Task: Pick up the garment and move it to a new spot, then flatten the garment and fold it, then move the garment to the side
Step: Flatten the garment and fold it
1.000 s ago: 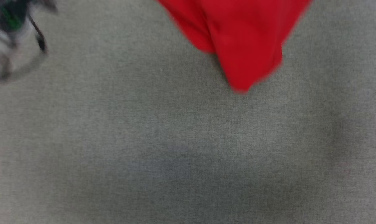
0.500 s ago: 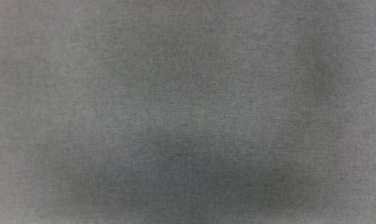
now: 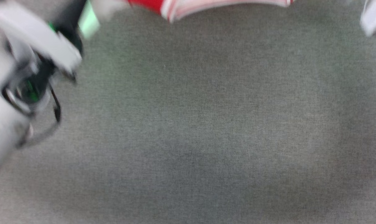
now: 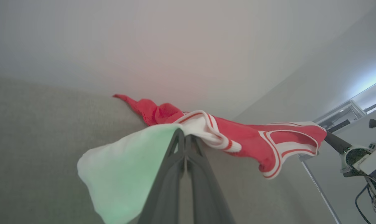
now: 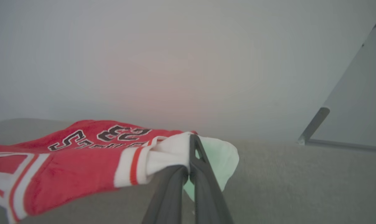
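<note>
Left gripper (image 4: 184,137) and right gripper (image 5: 191,141), each clamped on a white sleeve of the garment (image 5: 66,168). Garment spans between them at 12 o'clock in the head view, over the grey surface (image 3: 188,124).

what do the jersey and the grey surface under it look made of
The jersey: soft matte knit fabric, maybe polyester or cotton; it sags and bunches in folds, with striped trim. The grey surface: matte woven cloth, judging by its fine weave.
</note>
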Tool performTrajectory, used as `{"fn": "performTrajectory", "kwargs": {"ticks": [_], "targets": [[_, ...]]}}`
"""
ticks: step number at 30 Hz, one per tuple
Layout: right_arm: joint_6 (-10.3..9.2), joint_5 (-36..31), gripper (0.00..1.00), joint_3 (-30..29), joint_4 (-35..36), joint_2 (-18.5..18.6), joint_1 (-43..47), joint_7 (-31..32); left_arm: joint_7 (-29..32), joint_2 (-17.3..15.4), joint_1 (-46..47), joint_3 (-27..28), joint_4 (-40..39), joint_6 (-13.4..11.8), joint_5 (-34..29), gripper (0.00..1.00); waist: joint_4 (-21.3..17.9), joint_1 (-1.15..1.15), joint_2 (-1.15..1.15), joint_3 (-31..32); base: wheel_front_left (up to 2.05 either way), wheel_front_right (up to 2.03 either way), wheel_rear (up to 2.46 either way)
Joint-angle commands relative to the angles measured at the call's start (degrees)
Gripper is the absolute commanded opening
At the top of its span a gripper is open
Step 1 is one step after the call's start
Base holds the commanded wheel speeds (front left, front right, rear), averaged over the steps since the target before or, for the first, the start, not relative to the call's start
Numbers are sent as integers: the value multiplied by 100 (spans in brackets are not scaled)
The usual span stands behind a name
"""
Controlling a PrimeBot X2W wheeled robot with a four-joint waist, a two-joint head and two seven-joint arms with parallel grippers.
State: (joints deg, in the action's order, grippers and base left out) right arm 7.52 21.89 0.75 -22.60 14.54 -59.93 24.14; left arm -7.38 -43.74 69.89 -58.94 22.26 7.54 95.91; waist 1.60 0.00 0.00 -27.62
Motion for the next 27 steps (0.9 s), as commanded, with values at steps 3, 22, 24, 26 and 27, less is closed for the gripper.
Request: {"fn": "performTrajectory", "kwargs": {"ticks": [3, 22, 24, 26, 27], "targets": [[-6, 236, 0, -38, 694, 85, 915, 342, -8, -165, -608, -109, -325, -11, -3, 0, 115, 0, 0, 321, 0, 0, 0], [-6, 595, 0, -756, 4164, -363, 5488, 2497, -655, -1117, -3570, -280, -1907, -11, 8, 0, 41, 0, 0, 1150, 0, 0, 0], [-6, 682, 0, -817, 4285, -337, 5743, 2649, -688, -1224, -3821, -232, -2056, -11, 56, 0, 33, 0, 0, 1176, 0, 0, 0], [-6, 786, 0, -872, 4383, -323, 6005, 2815, -705, -1327, -4075, -242, -2240, -11, 37, 0, 31, 0, 0, 1189, 0, 0, 0], [-6, 819, 0, -894, 4440, -304, 6111, 2878, -710, -1391, -4182, -251, -2318, -11, 27, 0, 28, 0, 0, 1192, 0, 0, 0]]}}
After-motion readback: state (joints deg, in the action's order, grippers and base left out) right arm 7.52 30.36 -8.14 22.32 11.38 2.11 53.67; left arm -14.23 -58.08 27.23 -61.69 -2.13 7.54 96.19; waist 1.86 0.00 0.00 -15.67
